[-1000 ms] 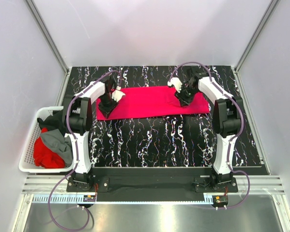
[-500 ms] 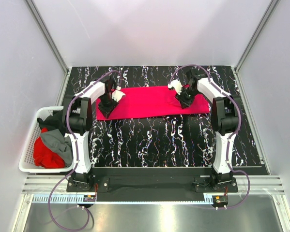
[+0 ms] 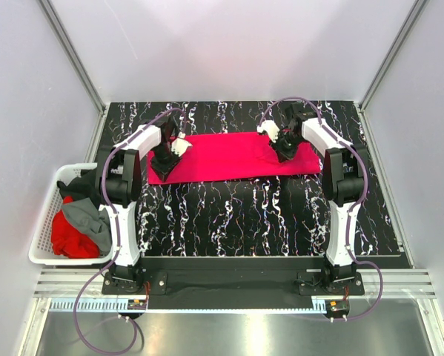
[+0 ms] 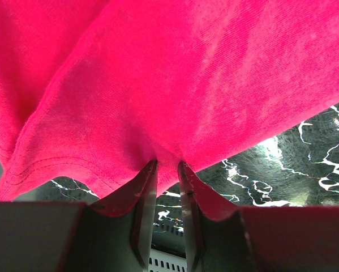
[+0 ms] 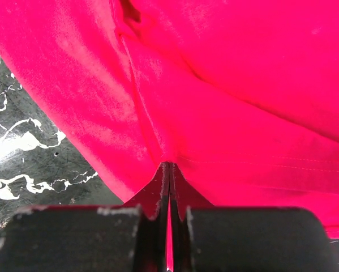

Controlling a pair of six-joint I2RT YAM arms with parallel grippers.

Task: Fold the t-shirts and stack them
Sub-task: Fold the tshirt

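A crimson-pink t-shirt (image 3: 229, 156) lies folded into a long strip across the far half of the black marble table (image 3: 244, 215). My left gripper (image 3: 164, 162) is at the strip's left end. In the left wrist view its jaws (image 4: 166, 164) stand narrowly apart and pinch a pucker of the pink cloth (image 4: 186, 73) at their tips. My right gripper (image 3: 283, 148) is at the strip's right part. In the right wrist view it (image 5: 169, 165) is shut tight on a fold of the pink cloth (image 5: 226, 85), which shows between the jaws.
A white lattice basket (image 3: 40, 237) stands off the table's left edge, holding a red shirt (image 3: 66, 236), a grey shirt (image 3: 90, 219) and a black shirt (image 3: 77, 185). Pale walls enclose the table at the back and both sides.
My right gripper has shifted slightly toward the far side with the cloth in it. The left gripper and the shirt's left end have not visibly moved.
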